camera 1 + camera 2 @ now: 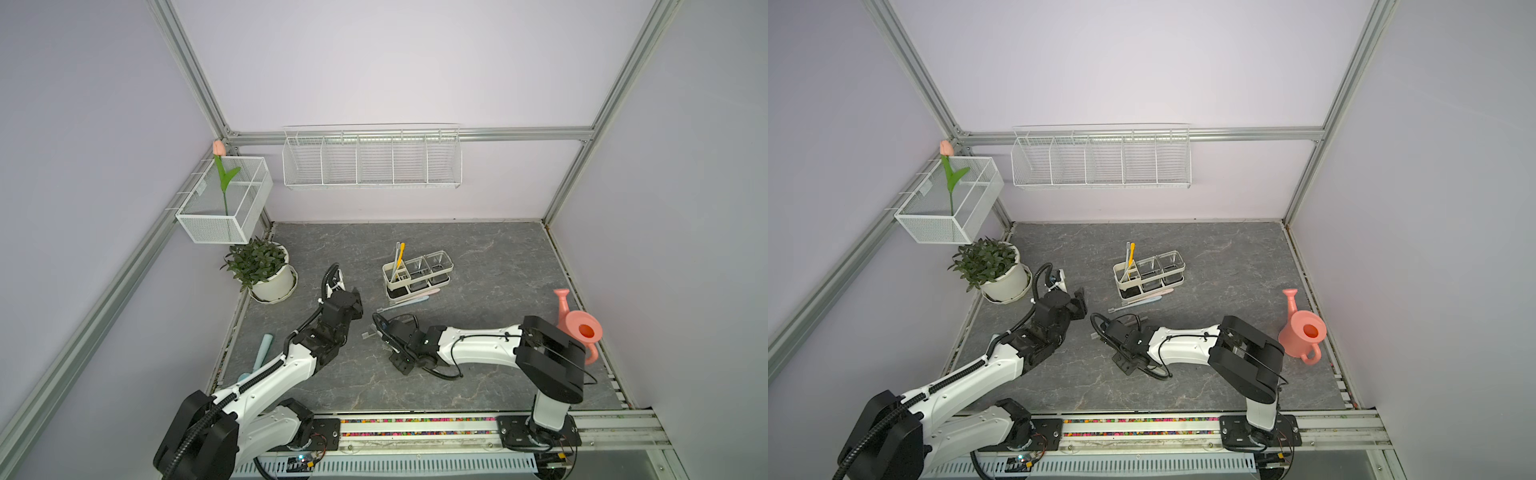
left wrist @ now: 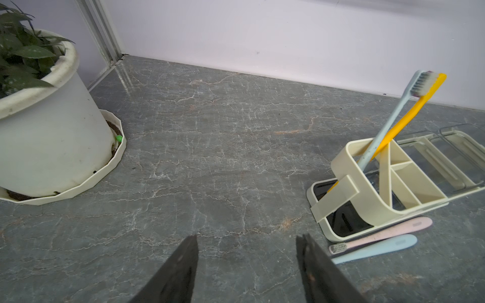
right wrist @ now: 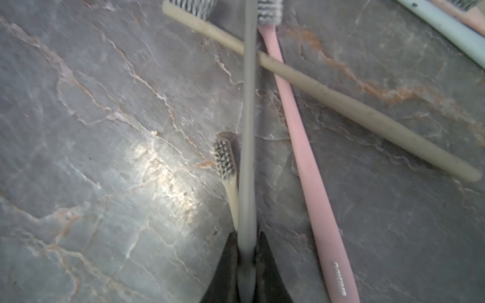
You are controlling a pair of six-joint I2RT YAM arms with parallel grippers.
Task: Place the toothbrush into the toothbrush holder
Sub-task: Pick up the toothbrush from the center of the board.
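Pinching the handle of a grey toothbrush (image 3: 248,105), the right claw (image 3: 246,251) is holding it near the middle of the bench (image 2: 210,131). The handle is crossing over a beige toothbrush, with a pink toothbrush and a cream toothbrush (image 3: 228,173) lying just beside it. The toothbrush holder (image 1: 415,274) is standing nearer the back edge, with two brushes already leaning in its divided compartment. The left claw (image 2: 246,237) is hovering spread and empty between the potted plant (image 2: 39,118) and the holder. With so much handle reaching past the jaws, the brush is probably risking a swing or slip, or dragging the cream one along. At the holder it could be knocking the leaning brushes or tipping the light caddy. The grey marbled surface is looking smooth and slick, and lilac walls are enclosing it.
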